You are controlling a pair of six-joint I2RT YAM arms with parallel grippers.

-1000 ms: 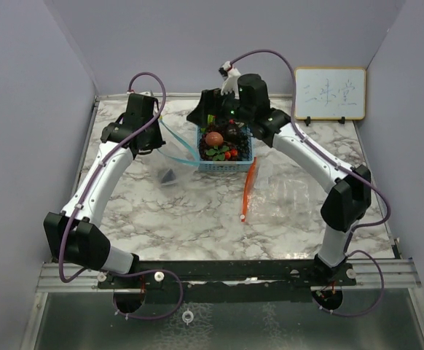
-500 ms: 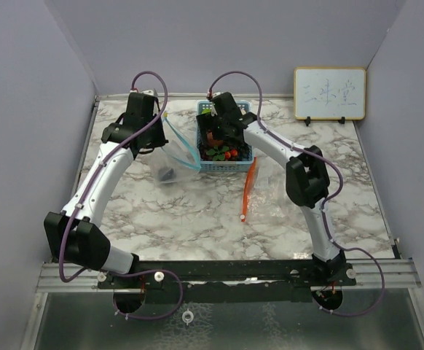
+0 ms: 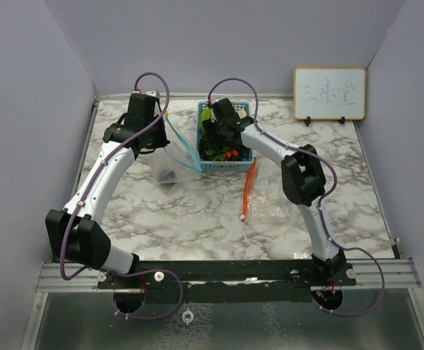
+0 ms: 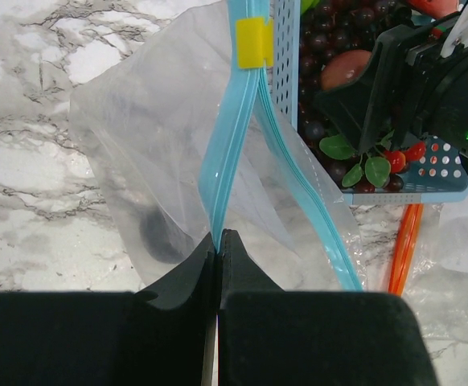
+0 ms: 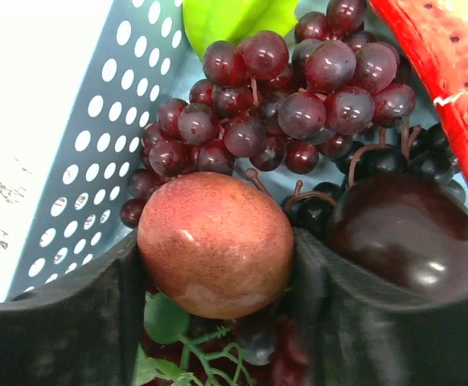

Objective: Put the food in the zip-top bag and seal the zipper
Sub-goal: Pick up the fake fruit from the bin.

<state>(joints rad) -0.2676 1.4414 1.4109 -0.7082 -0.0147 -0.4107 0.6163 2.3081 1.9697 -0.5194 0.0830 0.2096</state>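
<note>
While the right gripper (image 5: 216, 241) clamps one reddish round fruit (image 5: 215, 269) inside the far basket (image 5: 81, 137) | left gripper (image 4: 218, 241) pinched tight on one zip-top bag (image 4: 137, 137) by its blue zipper (image 4: 227, 137), just left | inside it, one dark piece (image 4: 158, 237), possibly grapes.

Inside the basket (image 5: 65, 177), the right gripper (image 5: 215, 265) is pressing both sides of the reddish round fruit (image 5: 215, 241). Ahead, the grape bunches (image 5: 290, 104) are crowding in; the watermelon wedge (image 5: 447, 72) is walling the right. The left gripper (image 4: 218, 237) is pinching the zip-top bag (image 4: 137, 145) just beside the basket, its mouth apparently gaping narrowly. The near table (image 3: 197, 219) is lying open.
</note>
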